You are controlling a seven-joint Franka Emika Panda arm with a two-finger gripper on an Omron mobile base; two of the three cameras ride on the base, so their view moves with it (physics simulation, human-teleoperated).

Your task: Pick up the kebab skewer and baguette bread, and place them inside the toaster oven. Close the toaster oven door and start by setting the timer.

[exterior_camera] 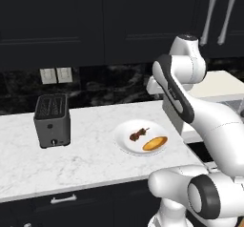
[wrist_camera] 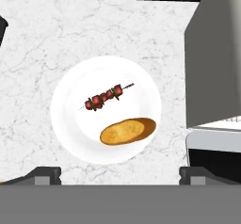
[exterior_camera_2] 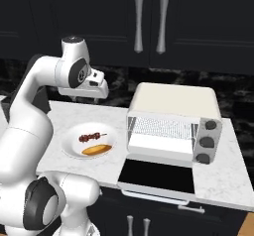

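Food is untouched so far: the kebab skewer (wrist_camera: pixel 104 96), a thin stick threaded with dark red-brown meat chunks, and the baguette bread (wrist_camera: pixel 127 131), a small elongated golden-orange piece, lie just beside each other without touching on a round white plate (wrist_camera: pixel 70 124) on the white marbled counter (exterior_camera: pixel 86 159). The two-finger gripper (wrist_camera: pixel 120 175) hangs above the plate with its dark tips spread wide apart and nothing between them, so the step in hand looks like the approach for the first pick.

Beside the plate stands the toaster oven (exterior_camera_2: pixel 173 101), a cream-white box with dark knobs, and the toaster oven door (exterior_camera_2: pixel 156 176), dark glass in a cream frame with a silver bar handle, is already folded down flat, baring the wire rack (exterior_camera_2: pixel 159 127). A dark grey slot toaster (exterior_camera: pixel 52 121) stands well apart on the far side of the plate.

Next move, as I judge it: descend straight onto one item, likely the skewer, with the jaws turned across its stick, low enough to clamp the meat without nudging the bread.
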